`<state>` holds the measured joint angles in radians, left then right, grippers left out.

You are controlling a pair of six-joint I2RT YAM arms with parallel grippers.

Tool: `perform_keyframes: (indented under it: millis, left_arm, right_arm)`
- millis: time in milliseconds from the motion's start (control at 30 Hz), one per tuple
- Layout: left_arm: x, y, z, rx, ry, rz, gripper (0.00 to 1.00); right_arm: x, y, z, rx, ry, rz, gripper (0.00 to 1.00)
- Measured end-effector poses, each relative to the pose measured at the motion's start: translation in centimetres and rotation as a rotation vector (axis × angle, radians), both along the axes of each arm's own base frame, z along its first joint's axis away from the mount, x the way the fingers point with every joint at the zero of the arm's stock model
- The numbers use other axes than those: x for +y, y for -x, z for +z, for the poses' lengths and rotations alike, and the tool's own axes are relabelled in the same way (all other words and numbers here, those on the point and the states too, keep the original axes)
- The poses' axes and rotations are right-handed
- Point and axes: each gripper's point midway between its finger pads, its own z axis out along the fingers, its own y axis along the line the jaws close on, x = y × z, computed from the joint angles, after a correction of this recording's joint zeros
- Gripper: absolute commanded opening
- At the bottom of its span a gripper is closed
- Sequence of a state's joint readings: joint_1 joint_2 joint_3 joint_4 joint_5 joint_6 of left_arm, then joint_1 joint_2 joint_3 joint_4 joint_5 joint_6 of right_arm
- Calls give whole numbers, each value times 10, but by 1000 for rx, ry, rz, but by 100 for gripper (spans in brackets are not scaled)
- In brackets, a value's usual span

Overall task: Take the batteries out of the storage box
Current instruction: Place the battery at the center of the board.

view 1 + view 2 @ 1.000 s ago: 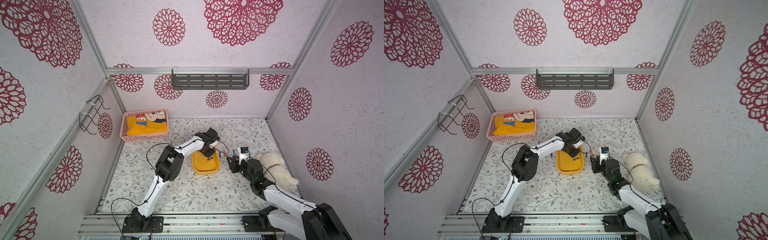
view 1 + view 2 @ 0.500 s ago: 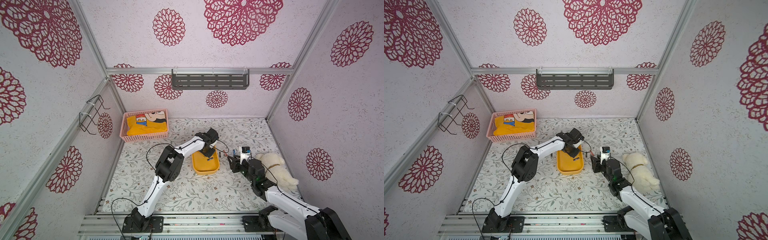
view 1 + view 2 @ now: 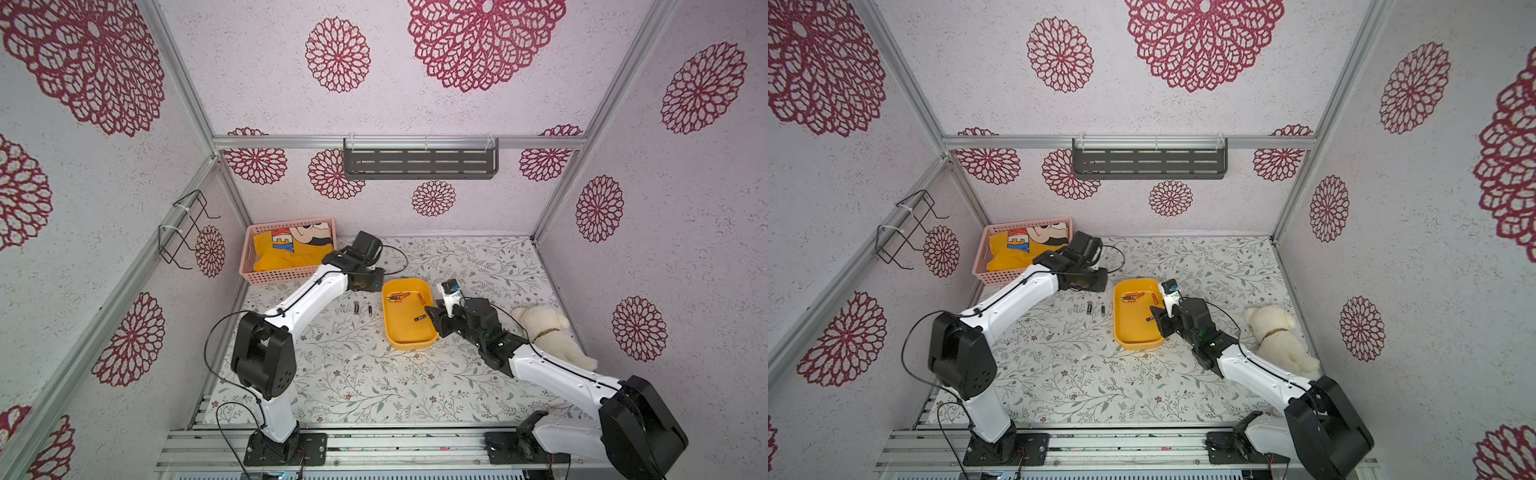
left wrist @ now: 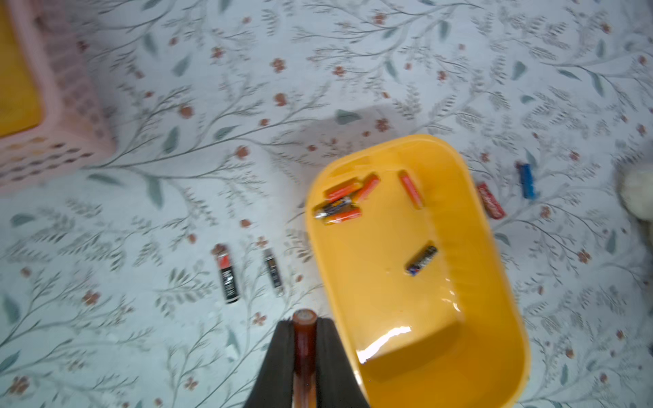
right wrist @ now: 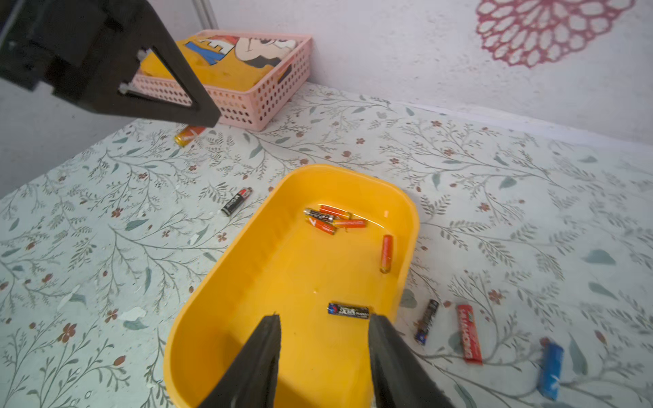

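your left jaws are clamped on an orange battery just beside the storage box, above the desk; your right jaws stand apart, empty, over one end of the box, a black battery inside it just ahead; five batteries lie toward its other end; more lie on the desk beside it

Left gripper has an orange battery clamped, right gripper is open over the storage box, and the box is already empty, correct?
Not empty. The right wrist view shows the storage box still holding a cluster of batteries, a lone orange one and a black one. The rest holds: left gripper shut on an orange battery, right gripper open over the box.
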<state>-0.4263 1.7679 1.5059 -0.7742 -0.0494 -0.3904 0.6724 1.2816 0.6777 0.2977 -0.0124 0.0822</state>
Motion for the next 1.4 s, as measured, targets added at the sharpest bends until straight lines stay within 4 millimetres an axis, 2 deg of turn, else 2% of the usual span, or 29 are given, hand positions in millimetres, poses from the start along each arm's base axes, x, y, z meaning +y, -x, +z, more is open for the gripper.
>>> perform_keyframes:
  millis: [100,200,300,467,700,867,1000,1067,1167,1400]
  left_arm:
    - [53,7,-40,87,-23,124,0]
    - [78,22,-75,178,-51,173,0]
    - [76,24,-90,209,-56,168,0]
    - [68,10,-106,208,-49,158,0]
    - [67,-4,-125,228,-65,148,0]
    - [71,-6,-144,260,-76,150,7]
    - [71,-8,-144,254,-81,144,17]
    - [72,-8,-144,253,-85,139,25]
    - [72,-8,-144,252,-88,133,34]
    - [72,-8,-143,251,-89,131,41]
  right_arm:
    - [24,-2,-2,18,63,61,47]
    - [41,-5,-10,45,127,100,47]
    - [46,-3,-25,66,194,129,50]
    - [46,1,-47,88,334,168,53]
    - [36,-1,-64,73,477,181,58]
    - [31,1,-81,79,575,225,60]
    - [28,4,-98,100,653,276,60]
    - [29,2,-103,108,684,294,60]
    - [30,-5,-107,107,718,295,60]
    - [29,-23,-111,105,746,287,59]
